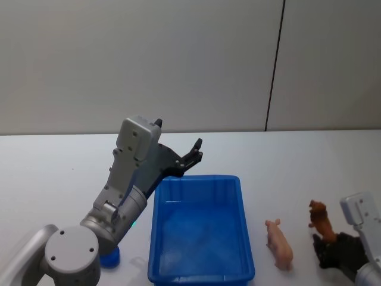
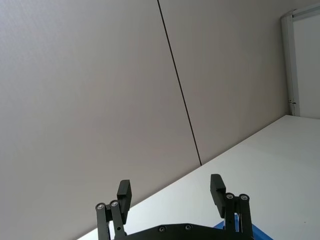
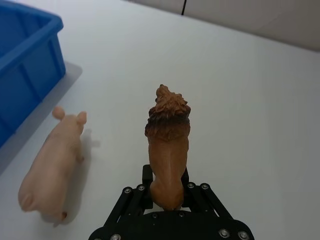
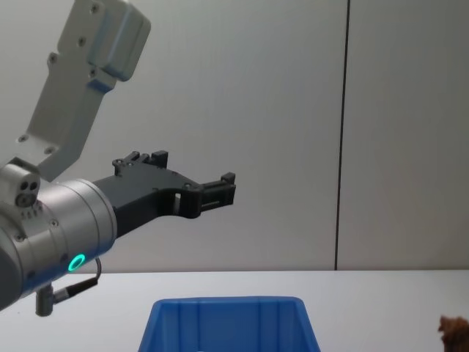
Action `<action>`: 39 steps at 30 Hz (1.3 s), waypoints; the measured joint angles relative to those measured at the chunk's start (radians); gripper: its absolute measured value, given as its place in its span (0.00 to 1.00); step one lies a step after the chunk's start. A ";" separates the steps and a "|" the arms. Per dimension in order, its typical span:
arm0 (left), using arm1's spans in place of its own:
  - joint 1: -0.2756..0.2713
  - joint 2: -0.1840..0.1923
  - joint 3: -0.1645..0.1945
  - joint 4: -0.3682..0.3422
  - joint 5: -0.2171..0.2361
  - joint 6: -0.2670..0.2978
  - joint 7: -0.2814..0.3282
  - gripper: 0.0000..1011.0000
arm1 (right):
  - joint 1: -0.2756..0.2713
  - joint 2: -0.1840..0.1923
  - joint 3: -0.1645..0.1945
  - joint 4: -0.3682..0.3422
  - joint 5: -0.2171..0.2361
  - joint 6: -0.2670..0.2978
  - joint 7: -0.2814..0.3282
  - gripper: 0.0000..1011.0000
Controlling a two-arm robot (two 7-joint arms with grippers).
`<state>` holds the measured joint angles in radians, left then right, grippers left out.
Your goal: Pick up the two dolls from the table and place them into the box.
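Right of the blue bin, the right gripper has its fingers clamped on the hind end of the lion doll. From the right wrist view the brown body and shaggy mane stick straight out of the gripper, head pointing away from it. Whether the lion's feet touch the white table I cannot tell. In the chest view a bit of the lion pokes up, well to the right of the bin.

Between the bin and the lion lies the pink pig doll, on the tabletop, head toward the far end. It sits just beside the bin's right wall without touching it. The right wrist view shows the same order: bin, then the pig, then the lion. Both dolls are outside the bin, on its right side.

At the bin's far left corner, the left gripper is raised above the rim, its arm slanting up from the bin's left side. Its jaws are spread wide with nothing between them; the left wrist view shows the two black fingertips well apart, the left one against the grey wall, the right one against the white table. The chest view has this gripper high above the bin, pointing right.
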<state>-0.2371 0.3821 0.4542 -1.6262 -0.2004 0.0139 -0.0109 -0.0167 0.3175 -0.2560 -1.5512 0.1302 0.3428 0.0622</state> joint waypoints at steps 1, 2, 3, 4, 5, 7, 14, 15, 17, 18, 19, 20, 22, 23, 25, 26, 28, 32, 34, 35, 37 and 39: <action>0.000 0.000 0.000 0.000 0.000 0.000 0.000 0.99 | 0.000 0.000 0.001 -0.001 -0.001 -0.006 -0.004 0.27; 0.000 0.000 0.000 0.000 0.000 0.000 0.000 0.99 | 0.001 -0.001 0.003 -0.004 -0.002 -0.018 -0.013 0.27; 0.000 0.000 0.000 0.000 0.000 0.000 0.000 0.99 | 0.001 -0.001 0.003 -0.004 -0.002 -0.018 -0.013 0.27; 0.000 0.000 0.000 0.000 0.000 0.000 0.000 0.99 | 0.002 -0.001 0.005 -0.006 -0.004 -0.032 -0.021 0.27; 0.000 0.000 0.000 0.000 0.000 0.000 0.000 0.99 | 0.002 -0.001 0.006 -0.007 -0.005 -0.039 -0.023 0.27; 0.000 0.000 0.000 0.000 0.000 0.000 0.000 0.99 | 0.005 -0.002 0.009 -0.011 -0.008 -0.062 -0.033 0.27; 0.000 0.000 0.000 0.000 0.000 0.000 0.000 0.99 | 0.017 -0.003 0.016 -0.023 -0.020 -0.132 -0.035 0.27; 0.000 0.000 0.000 0.000 0.000 0.000 0.000 0.99 | 0.019 -0.003 0.016 -0.024 -0.021 -0.140 -0.032 0.27; 0.000 0.000 0.000 0.000 0.000 0.000 0.000 0.99 | 0.022 -0.003 0.017 -0.026 -0.023 -0.155 -0.025 0.27; 0.000 0.000 0.000 0.000 0.000 0.000 0.000 0.99 | 0.028 -0.004 0.018 -0.030 -0.026 -0.181 -0.007 0.27; 0.000 0.000 0.000 0.000 0.000 0.000 0.000 0.99 | 0.028 -0.004 0.018 -0.030 -0.026 -0.181 -0.007 0.27; 0.000 0.000 0.000 0.000 0.000 0.000 0.000 0.99 | 0.031 -0.004 0.018 -0.032 -0.028 -0.194 0.002 0.27; 0.000 0.000 0.000 0.000 0.000 0.000 0.000 0.99 | 0.035 -0.004 0.018 -0.034 -0.029 -0.207 0.016 0.27; 0.000 0.000 0.000 0.000 0.000 0.000 0.000 0.99 | 0.037 -0.004 0.019 -0.036 -0.030 -0.222 0.029 0.27; 0.000 0.000 0.000 0.000 0.000 0.000 0.000 0.99 | 0.041 -0.005 0.018 -0.038 -0.031 -0.232 0.046 0.27; 0.000 0.000 0.000 0.000 0.000 0.000 0.000 0.99 | 0.042 -0.005 0.018 -0.038 -0.031 -0.237 0.053 0.27; 0.000 0.000 0.000 0.000 0.000 0.000 0.000 0.99 | 0.048 -0.007 0.015 -0.041 -0.032 -0.257 0.086 0.27; 0.000 0.000 0.000 0.000 0.000 0.000 0.000 0.99 | 0.054 -0.009 0.012 -0.044 -0.032 -0.271 0.119 0.27; 0.000 0.000 0.000 0.000 0.000 0.000 0.000 0.99 | 0.058 -0.011 0.008 -0.045 -0.033 -0.282 0.148 0.27; 0.000 0.000 0.000 0.000 0.000 0.000 0.000 0.99 | 0.059 -0.012 0.007 -0.046 -0.033 -0.285 0.157 0.27; 0.000 0.000 0.000 0.000 0.000 0.000 0.000 0.99 | 0.064 -0.015 0.002 -0.047 -0.033 -0.292 0.186 0.27; 0.000 0.000 0.000 0.000 0.000 0.000 0.000 0.99 | 0.070 -0.019 -0.003 -0.047 -0.034 -0.297 0.217 0.27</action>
<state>-0.2371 0.3821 0.4543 -1.6262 -0.2004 0.0139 -0.0109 0.0532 0.2983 -0.2594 -1.5986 0.0966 0.0457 0.2791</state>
